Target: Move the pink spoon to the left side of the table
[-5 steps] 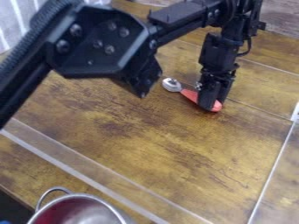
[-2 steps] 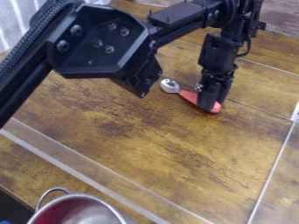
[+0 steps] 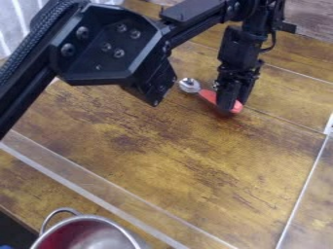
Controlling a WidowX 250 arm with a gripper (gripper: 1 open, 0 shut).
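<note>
The pink spoon [image 3: 229, 104] has its salmon handle between my fingers, and its round silver bowl [image 3: 190, 86] sticks out to the left. My black gripper [image 3: 231, 95] points almost straight down at the far right part of the dark wood table [image 3: 143, 146]. It is shut on the handle. The spoon hangs close over the tabletop; whether it touches the wood I cannot tell.
A large black arm link [image 3: 111, 49] fills the upper left and hides the table behind it. A steel bowl [image 3: 81, 234] sits at the bottom left edge. Clear acrylic wall edges [image 3: 104, 187] run across the front and down the right side [image 3: 310, 185].
The gripper and the spoon in it sit slightly higher in the picture than a second ago. The jaws keep the same width on the handle.
</note>
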